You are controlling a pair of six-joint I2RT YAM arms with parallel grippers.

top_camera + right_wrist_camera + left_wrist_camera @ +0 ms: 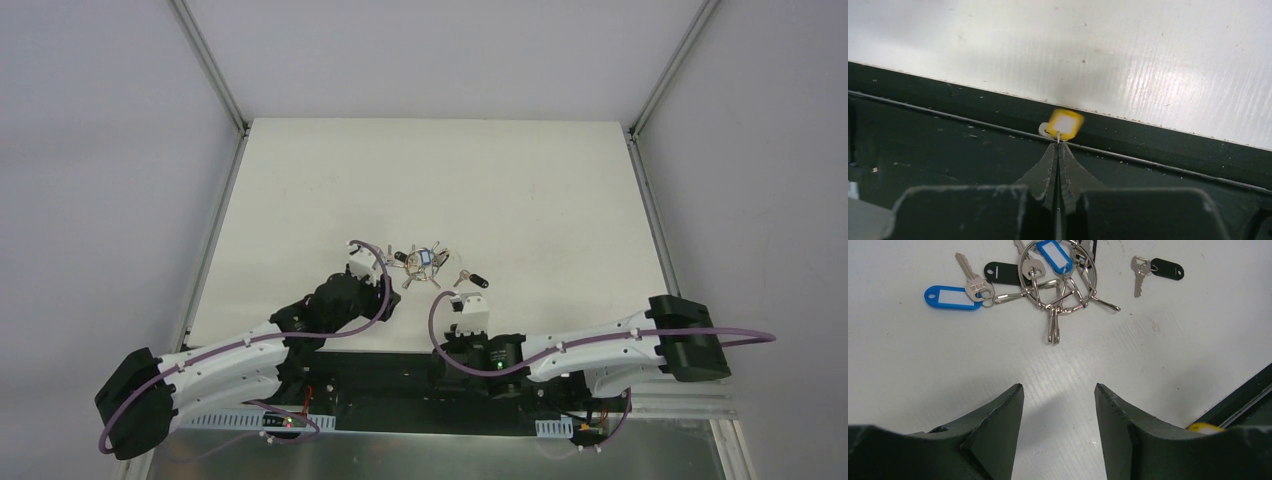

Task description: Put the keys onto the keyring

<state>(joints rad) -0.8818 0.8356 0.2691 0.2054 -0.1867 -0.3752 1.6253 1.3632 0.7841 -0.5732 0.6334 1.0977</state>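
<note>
The keyring (pixel 1055 277), a silver wire ring with several keys and blue and black tags, lies on the white table; it also shows in the top view (pixel 422 262). A loose silver key with a black cover (pixel 1153 268) lies to its right (pixel 470 277). My left gripper (pixel 1059 390) is open and empty, just short of the ring, low over the table. My right gripper (pixel 1058 146) is shut on the thin blade of the yellow-tagged key (pixel 1065 124), held over the table's near edge. Its yellow tag also peeks into the left wrist view (pixel 1204 427).
The table's dark front edge and rail (pixel 1148 150) run right below the right gripper. The white table (pixel 450 180) stretches beyond the keys. Frame posts (pixel 210 70) stand at the back corners.
</note>
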